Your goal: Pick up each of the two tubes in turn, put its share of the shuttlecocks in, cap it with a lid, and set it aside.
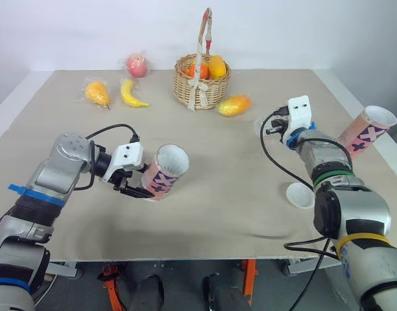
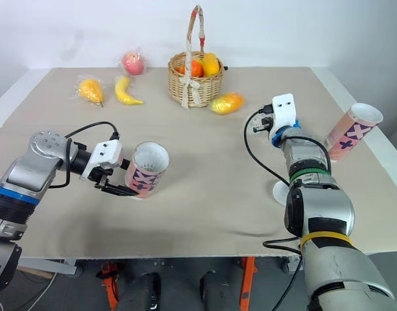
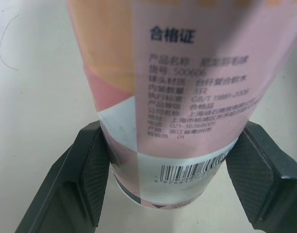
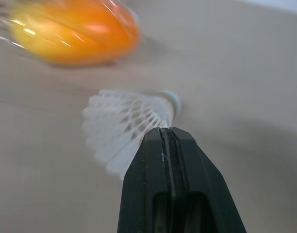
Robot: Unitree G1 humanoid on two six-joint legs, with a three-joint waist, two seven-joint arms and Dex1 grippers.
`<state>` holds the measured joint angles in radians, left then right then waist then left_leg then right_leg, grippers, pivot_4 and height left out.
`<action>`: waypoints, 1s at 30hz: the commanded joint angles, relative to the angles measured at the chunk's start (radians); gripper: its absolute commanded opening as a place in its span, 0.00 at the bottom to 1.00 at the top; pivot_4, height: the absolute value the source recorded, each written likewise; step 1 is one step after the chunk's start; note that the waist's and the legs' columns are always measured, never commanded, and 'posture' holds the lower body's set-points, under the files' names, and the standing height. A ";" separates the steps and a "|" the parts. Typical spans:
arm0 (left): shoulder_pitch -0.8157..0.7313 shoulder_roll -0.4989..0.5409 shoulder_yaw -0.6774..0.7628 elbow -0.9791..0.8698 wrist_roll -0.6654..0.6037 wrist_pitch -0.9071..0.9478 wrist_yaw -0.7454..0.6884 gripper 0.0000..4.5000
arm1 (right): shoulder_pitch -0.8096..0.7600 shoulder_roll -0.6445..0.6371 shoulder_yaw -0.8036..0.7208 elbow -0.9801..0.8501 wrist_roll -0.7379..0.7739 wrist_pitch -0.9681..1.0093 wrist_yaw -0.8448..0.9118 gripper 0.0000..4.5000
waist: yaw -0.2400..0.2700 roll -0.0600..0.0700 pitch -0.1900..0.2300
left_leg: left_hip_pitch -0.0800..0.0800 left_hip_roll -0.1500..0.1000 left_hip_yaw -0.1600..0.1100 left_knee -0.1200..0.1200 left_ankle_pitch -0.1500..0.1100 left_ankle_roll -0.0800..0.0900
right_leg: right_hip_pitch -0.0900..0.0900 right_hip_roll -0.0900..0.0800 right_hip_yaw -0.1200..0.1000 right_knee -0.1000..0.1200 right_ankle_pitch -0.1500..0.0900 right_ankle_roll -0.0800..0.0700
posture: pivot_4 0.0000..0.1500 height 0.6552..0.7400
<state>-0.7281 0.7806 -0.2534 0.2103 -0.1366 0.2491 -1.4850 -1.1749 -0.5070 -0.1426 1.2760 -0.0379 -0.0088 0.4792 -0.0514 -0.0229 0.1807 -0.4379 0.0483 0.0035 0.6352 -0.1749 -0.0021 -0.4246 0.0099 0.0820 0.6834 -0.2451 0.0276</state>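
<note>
Over the table (image 1: pixel 205 194), left gripper (image 3: pixel 170 160) clasped a tilted tube (image 1: pixel 166 170) centre-left; right gripper (image 4: pixel 169 133), closed, seemingly pinched a shuttlecock (image 4: pixel 124 126), which next needed carrying to the tube's mouth.

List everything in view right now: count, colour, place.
tubes: 2, pink patterned; held tube tilted in the left gripper, second tube at the right edge of the table
lid: 1, white, on the table beside the right arm
shuttlecock: 1, white, on the table at the tip of the right gripper
basket: 1, woven tan, far centre, orange and yellow fruit inside
loose fruit: 4; orange-yellow fruit right of the basket; banana, orange fruit, pink-red fruit left of it
table: 1, beige cover
left gripper: black fingers clamped on the held tube near its lower end
right gripper: black fingers shut, by the shuttlecock's feathers
</note>
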 commanded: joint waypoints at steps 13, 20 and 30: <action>0.015 -0.002 0.017 -0.016 -0.005 -0.012 -0.001 0.73 | 0.502 -0.209 0.031 -1.225 0.324 0.324 0.558 0.02 | 0.005 0.002 0.001 | 0.001 0.001 -0.001 0.002 0.000 0.000 | 0.001 0.001 -0.001 0.000 -0.002 0.005 | 1.00 1.00; 0.016 -0.005 0.018 -0.027 -0.003 -0.003 0.001 0.73 | 0.661 -0.295 0.077 -1.363 0.311 0.380 0.578 0.02 | 0.007 0.001 0.000 | 0.001 0.001 -0.001 0.003 0.001 0.000 | 0.002 0.001 -0.002 0.000 -0.001 0.006 | 1.00 1.00; 0.013 -0.003 0.018 -0.044 -0.004 0.013 0.000 0.73 | 0.788 -0.323 0.100 -1.283 0.253 0.322 0.557 0.02 | 0.006 0.001 0.000 | 0.001 0.001 -0.001 0.003 0.001 0.000 | 0.002 0.001 -0.002 0.000 -0.001 0.006 | 1.00 1.00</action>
<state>-0.7083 0.7676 -0.2409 0.1952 -0.1369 0.2622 -1.4857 -0.3970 -0.8121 -0.0398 -0.0234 0.2374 0.3398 1.0392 -0.0450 -0.0220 0.1809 -0.4371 0.0495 0.0021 0.6385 -0.1743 -0.0018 -0.4228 0.0110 0.0804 0.6838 -0.2466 0.0340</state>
